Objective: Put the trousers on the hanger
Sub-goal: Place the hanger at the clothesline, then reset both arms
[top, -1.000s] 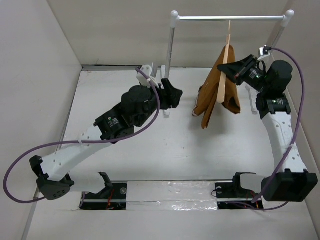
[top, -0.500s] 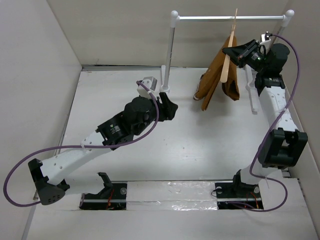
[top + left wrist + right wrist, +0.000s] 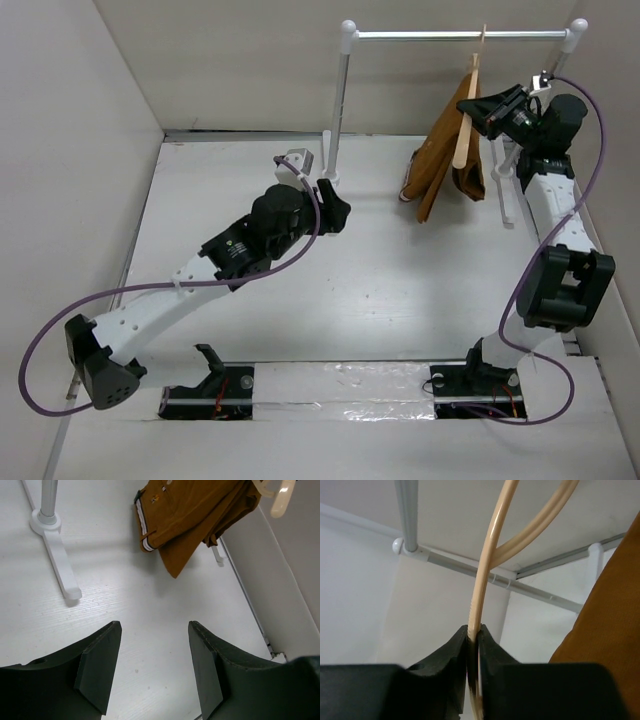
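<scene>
Nearest the arm bases, the flat white table (image 3: pixel 380 300) was seen bare between the two arms. Above its middle, the black two-finger left gripper (image 3: pixel 155 630) was held with its jaws spread wide and nothing between them, pointed towards the white foot of the white-and-metal rail stand (image 3: pixel 55 560). Farther back on the right, the black right gripper (image 3: pixel 474 632) was raised beside the stand's right post, its jaws pinched tight on the thin pale beige-peach clothes hanger (image 3: pixel 487 555). The long rust-brown cloth trousers (image 3: pixel 440 160) were draped over that hanger and hung folded beneath it, the striped waistband turned towards the left arm. The hanger's upper end was brought up to the metal bar; whether it was hooked over could not be told.
</scene>
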